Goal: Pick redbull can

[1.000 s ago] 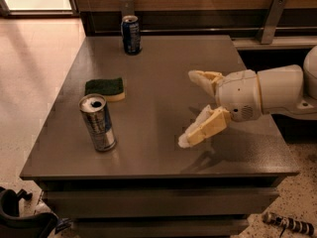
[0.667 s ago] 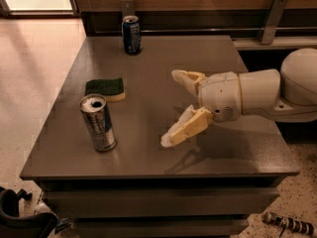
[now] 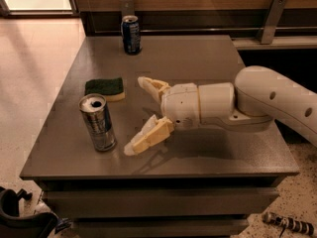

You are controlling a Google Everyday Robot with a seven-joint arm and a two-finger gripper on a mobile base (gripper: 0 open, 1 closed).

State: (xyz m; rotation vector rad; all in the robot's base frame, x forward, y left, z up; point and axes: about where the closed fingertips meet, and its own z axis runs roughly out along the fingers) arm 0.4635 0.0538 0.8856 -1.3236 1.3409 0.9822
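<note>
The redbull can (image 3: pixel 97 122) stands upright near the front left of the dark table (image 3: pixel 198 58). It is tall and slim, silver with blue panels, with a dark hole in its silver top. My gripper (image 3: pixel 135 114) reaches in from the right, just to the right of the can and apart from it. Its two cream fingers are spread wide and hold nothing. One fingertip (image 3: pixel 132 148) is low near the can's base, the other (image 3: pixel 144 81) is farther back.
A shorter dark-blue can (image 3: pixel 131 34) stands at the table's back edge. A green and yellow sponge (image 3: pixel 104 88) lies behind the redbull can. A wooden wall panel with metal brackets (image 3: pixel 270 18) runs behind the table. Tiled floor lies to the left.
My gripper and arm have moved left across the table toward the redbull can, with the fingers staying open. The cans and the sponge have not moved.
</note>
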